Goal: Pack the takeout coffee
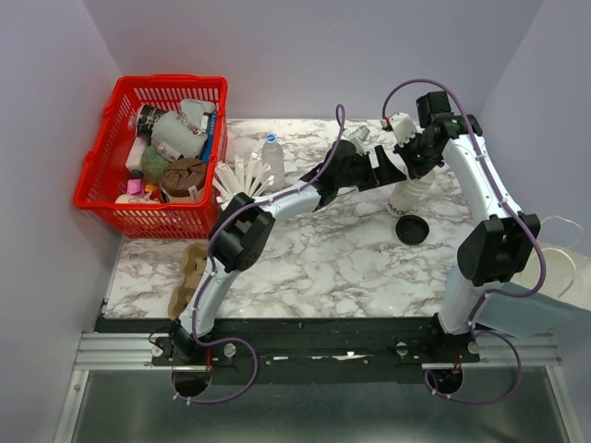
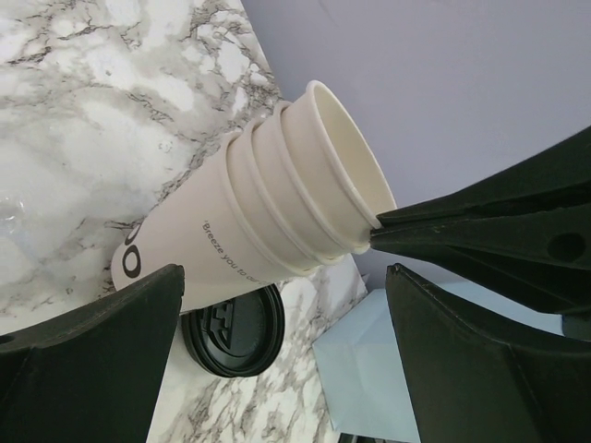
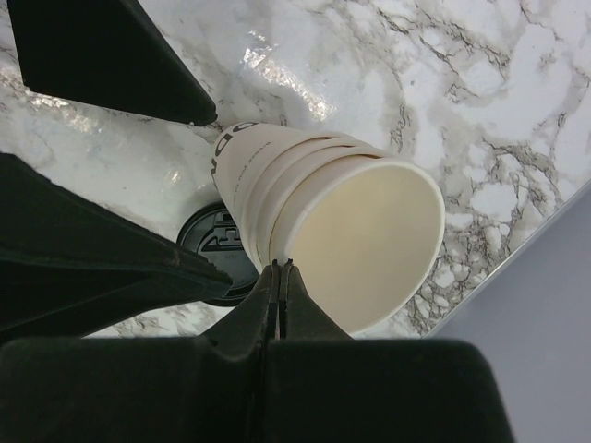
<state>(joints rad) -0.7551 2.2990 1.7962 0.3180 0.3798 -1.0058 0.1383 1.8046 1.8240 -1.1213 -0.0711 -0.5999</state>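
Nested cream cups (image 3: 360,231), innermost empty, rim in the right claw (image 3: 280,267).

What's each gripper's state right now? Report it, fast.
Left gripper: open, jaws spread either side of the stack of nested paper cups, not gripping it.
Right gripper: shut, pinching the rim of that stack.

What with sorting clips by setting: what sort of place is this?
Likely a robot lab booth, not a café: plain lilac walls enclose a marble-patterned table, with a red basket of mixed props.
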